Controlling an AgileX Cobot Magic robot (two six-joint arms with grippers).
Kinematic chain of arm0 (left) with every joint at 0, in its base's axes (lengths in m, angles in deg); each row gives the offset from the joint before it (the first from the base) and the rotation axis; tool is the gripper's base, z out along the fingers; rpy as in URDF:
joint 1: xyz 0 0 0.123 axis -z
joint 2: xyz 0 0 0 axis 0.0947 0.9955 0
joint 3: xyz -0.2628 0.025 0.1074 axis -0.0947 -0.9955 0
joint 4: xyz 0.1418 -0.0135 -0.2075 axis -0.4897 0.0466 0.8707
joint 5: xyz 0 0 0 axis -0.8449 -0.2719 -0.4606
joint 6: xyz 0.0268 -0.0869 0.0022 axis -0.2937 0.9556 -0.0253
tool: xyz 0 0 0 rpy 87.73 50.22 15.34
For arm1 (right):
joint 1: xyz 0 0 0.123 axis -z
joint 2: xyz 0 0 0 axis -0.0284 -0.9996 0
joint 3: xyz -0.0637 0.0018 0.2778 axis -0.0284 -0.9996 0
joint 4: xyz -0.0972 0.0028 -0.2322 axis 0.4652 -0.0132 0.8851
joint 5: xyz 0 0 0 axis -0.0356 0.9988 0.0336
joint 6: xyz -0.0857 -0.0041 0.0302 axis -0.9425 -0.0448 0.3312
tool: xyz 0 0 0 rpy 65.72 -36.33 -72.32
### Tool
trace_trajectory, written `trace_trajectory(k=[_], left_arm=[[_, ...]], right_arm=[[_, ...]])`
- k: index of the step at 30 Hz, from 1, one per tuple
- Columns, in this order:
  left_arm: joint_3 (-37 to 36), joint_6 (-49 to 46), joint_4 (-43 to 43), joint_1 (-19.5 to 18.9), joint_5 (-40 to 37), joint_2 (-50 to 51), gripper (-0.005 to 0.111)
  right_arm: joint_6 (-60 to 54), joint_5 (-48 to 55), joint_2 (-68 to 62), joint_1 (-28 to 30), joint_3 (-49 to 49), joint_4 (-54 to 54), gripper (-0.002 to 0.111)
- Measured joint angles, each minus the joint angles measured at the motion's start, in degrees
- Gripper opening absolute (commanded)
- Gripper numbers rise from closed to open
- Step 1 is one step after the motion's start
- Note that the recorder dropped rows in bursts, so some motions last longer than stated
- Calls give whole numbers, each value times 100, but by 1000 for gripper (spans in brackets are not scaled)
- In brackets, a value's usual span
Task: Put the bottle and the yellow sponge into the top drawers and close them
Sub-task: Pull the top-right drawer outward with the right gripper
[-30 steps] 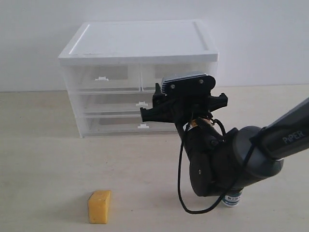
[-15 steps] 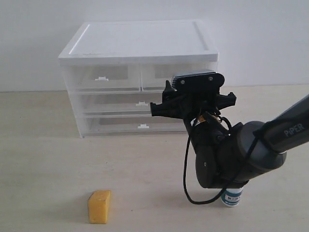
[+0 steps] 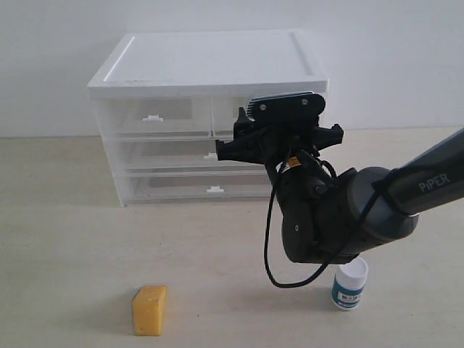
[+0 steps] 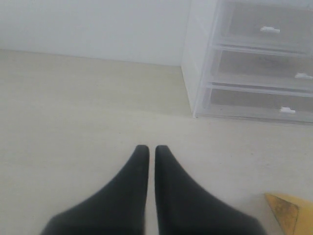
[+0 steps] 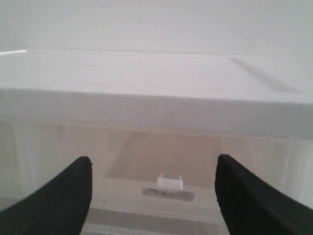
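The bottle (image 3: 350, 284), teal label and white cap, stands on the table just below my right arm's wrist. Near the front left lies the yellow sponge (image 3: 149, 309); its corner (image 4: 286, 211) shows in the left wrist view. Both top drawers look shut: the left one (image 3: 152, 117) and the right one (image 3: 226, 110), partly hidden by my right arm. My right gripper (image 5: 154, 169) is open, level with the right top drawer, its white tab handle (image 5: 169, 182) between the fingers but farther off. My left gripper (image 4: 151, 149) is shut and empty, low over bare table.
The white-topped cabinet (image 3: 210, 61) stands at the back, with two full-width drawers (image 3: 188, 185) under the top pair. A black cable (image 3: 272, 268) loops below my right arm (image 3: 326, 217). The wall rises just behind the cabinet.
My right gripper swung right, then back left and slightly up toward the top right drawer. The arm's body shifted off the bottle, which now shows whole. The sponge has not moved.
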Motion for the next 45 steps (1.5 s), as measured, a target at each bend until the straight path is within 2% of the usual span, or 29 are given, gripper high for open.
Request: trace_trajectory(k=[28,30,36,45], left_arm=[[0,0,0,0,0,0,4],[0,0,0,0,0,0,4],[0,0,0,0,0,0,4],[0,0,0,0,0,0,4]], right_arm=[[135,106,-208,253,65,113,63],[123,169,-208,253,112,41,53],[89,339,-208,253,195,110,1],[27,423,-208,242,208,110,0]])
